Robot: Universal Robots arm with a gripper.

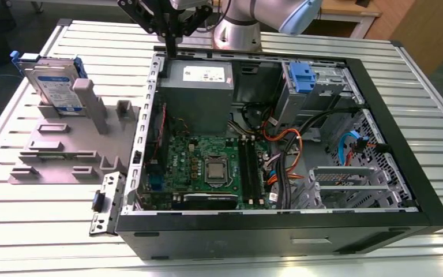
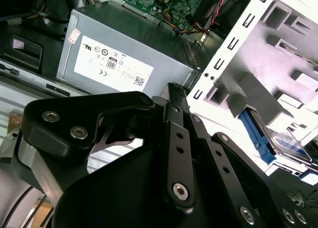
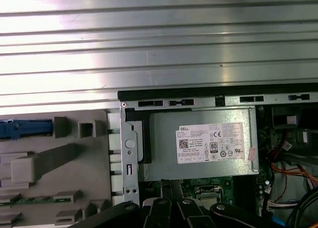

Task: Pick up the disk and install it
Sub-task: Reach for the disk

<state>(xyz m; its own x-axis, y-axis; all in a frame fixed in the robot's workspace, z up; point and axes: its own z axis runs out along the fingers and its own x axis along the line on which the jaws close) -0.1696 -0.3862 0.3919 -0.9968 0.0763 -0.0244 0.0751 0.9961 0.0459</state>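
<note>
The disk (image 1: 53, 81) stands on edge in the grey holder (image 1: 67, 147) at the exterior view's left, beside the open computer case (image 1: 283, 222). It is silver-grey with a white-and-blue label and blue rails. Its blue rail and label also show in the second wrist view (image 2: 284, 140), and its blue end shows in the first wrist view (image 3: 20, 128). My black gripper (image 1: 171, 53) hangs over the case's back left corner, above the power supply, well apart from the disk. Its fingers (image 2: 172, 96) lie together, shut on nothing.
Inside the case are the grey power-supply box (image 1: 198, 86), the green motherboard (image 1: 206, 167), cables (image 1: 283, 135) and a blue caddy (image 1: 301, 78) in the drive bay at the back right. The case and the holder sit on a slatted metal table (image 1: 37, 231).
</note>
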